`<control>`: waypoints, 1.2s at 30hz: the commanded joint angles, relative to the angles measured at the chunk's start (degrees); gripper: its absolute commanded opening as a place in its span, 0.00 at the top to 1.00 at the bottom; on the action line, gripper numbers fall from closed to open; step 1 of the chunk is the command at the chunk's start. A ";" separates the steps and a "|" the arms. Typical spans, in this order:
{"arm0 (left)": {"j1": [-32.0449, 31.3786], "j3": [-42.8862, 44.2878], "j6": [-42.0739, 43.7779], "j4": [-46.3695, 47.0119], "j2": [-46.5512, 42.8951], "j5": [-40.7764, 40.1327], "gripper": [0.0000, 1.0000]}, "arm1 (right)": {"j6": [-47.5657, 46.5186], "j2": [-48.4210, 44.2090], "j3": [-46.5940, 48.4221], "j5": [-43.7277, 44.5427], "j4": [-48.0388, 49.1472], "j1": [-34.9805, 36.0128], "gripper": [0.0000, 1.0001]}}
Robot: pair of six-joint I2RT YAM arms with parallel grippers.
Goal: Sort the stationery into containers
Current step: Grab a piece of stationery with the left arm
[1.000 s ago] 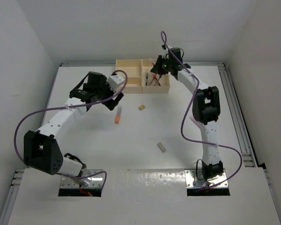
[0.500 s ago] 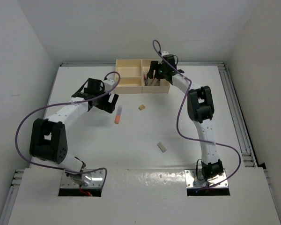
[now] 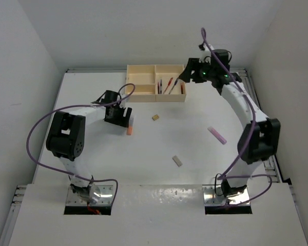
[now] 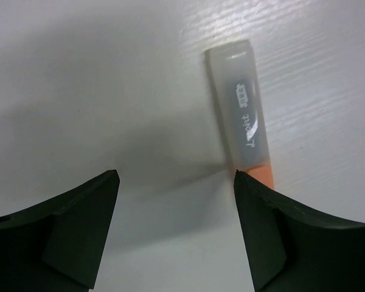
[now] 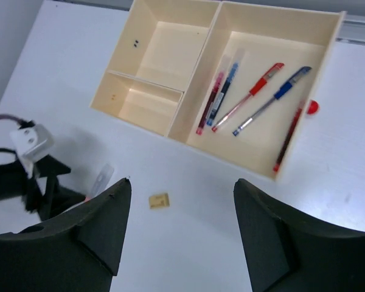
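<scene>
The cream tray [image 3: 141, 83] stands at the back of the table. Several red and blue pens [image 5: 255, 97] lie in its large compartment, and both small compartments are bare. My right gripper [image 5: 181, 188] hovers open and empty above the table in front of the tray, seen from above as right gripper [image 3: 187, 73] beside the tray's right end. The orange marker [image 4: 240, 109] has a clear cap and lies flat; its orange end touches a fingertip of my left gripper [image 4: 261, 225]. My left gripper [image 4: 176, 182] is low over the table, open, with only bare table between its fingers.
A tiny tan block [image 3: 155, 117] lies in front of the tray. A beige-grey eraser [image 3: 177, 161] rests mid-table nearer the bases. A pink stick [image 3: 217, 135] lies to the right. Purple cables loop off both arms.
My right gripper opened over the tray's large compartment, then rose and swung right, clear of the tray. My left arm dropped down to the orange marker.
</scene>
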 commanded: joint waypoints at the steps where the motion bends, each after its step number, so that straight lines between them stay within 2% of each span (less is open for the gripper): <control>1: -0.69 2.20 -3.90 4.39 -1.21 3.99 0.18 | -1.42 -6.67 -7.50 -4.92 -5.14 -3.69 0.33; 5: -1.22 2.03 -5.13 6.32 -1.82 8.22 0.17 | -2.74 -15.18 -15.77 -7.03 -9.53 -7.48 0.33; 10: -3.33 3.70 -4.96 5.36 0.98 6.91 0.17 | -4.66 -21.09 -22.89 -7.74 -12.43 -13.98 0.34; 16: -5.87 3.96 -5.84 4.39 4.41 3.66 0.19 | -7.31 -24.44 -27.12 -8.26 -15.69 -19.87 0.34; 22: -7.28 3.87 -4.96 1.93 7.58 1.02 0.29 | -8.71 -26.90 -30.81 -9.41 -17.09 -23.57 0.35; 25: -7.81 4.05 -2.07 0.53 7.41 -0.12 0.40 | -10.03 -27.60 -31.87 -9.67 -18.06 -24.36 0.35; 27: -7.99 3.87 0.30 -0.35 6.45 -1.35 0.51 | -11.95 -28.04 -33.18 -10.28 -19.20 -24.54 0.35; 28: -8.25 3.44 2.49 -0.70 5.40 -1.53 0.60 | -12.49 -28.30 -33.88 -10.72 -19.73 -24.54 0.35; 30: -8.60 3.08 7.68 -2.11 4.25 -0.49 0.67 | -14.77 -29.01 -36.43 -10.90 -20.08 -24.45 0.35; 31: -9.13 2.65 9.44 -2.81 3.72 -0.04 0.76 | -15.48 -29.18 -37.14 -10.90 -20.26 -24.45 0.35; 33: -10.18 2.38 14.87 -4.47 2.22 0.05 0.85 | -18.02 -29.36 -38.81 -10.29 -20.79 -24.54 0.35; 34: -10.53 2.64 16.73 -5.53 1.96 0.66 0.94 | -18.73 -29.36 -39.16 -10.03 -21.05 -24.54 0.35; 35: -10.62 4.12 18.84 -8.59 1.70 1.71 0.98 | -19.69 -29.19 -39.77 -9.85 -21.49 -24.62 0.35; 36: -10.45 5.35 24.43 -10.62 1.61 3.46 0.99 | -21.53 -29.10 -40.04 -9.76 -21.66 -24.71 0.35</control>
